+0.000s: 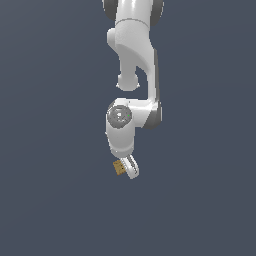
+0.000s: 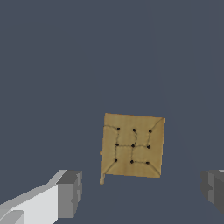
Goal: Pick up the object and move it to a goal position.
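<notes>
The object is a small tan-brown block [image 2: 132, 145] with dark dots and lines on its top face. It lies on the flat grey-blue surface. In the wrist view my gripper [image 2: 142, 192] is open, and its two grey fingertips [image 2: 70, 193] stand wide apart, one on either side of the block without touching it. In the exterior view the white arm hangs over the scene. The gripper [image 1: 129, 169] is right beside the block [image 1: 118, 167], which peeks out on the exterior view's left of the hand.
A plain grey-blue surface [image 1: 50, 200] fills both views. The arm's white links [image 1: 134, 45] reach in from the top of the exterior view. No other objects or goal marker show.
</notes>
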### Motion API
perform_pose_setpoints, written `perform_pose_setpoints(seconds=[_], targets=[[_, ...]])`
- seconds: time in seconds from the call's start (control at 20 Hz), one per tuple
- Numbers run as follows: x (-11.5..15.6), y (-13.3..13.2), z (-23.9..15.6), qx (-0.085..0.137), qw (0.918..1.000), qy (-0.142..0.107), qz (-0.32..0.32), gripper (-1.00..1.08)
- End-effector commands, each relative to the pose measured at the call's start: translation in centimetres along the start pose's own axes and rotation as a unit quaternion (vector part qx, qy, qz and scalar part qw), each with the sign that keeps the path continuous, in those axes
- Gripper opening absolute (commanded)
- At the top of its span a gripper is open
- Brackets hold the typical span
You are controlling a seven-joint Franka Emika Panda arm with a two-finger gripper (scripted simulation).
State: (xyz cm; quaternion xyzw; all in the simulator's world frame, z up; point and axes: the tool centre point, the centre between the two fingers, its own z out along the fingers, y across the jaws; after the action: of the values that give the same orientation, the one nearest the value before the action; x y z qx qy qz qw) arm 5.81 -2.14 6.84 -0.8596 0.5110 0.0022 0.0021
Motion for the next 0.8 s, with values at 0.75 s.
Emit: perform_pose_setpoints(seconds=[0.75], targets=[[0.5, 0.0, 2.5, -0.001, 0.9994, 0.003, 0.034, 1.00]])
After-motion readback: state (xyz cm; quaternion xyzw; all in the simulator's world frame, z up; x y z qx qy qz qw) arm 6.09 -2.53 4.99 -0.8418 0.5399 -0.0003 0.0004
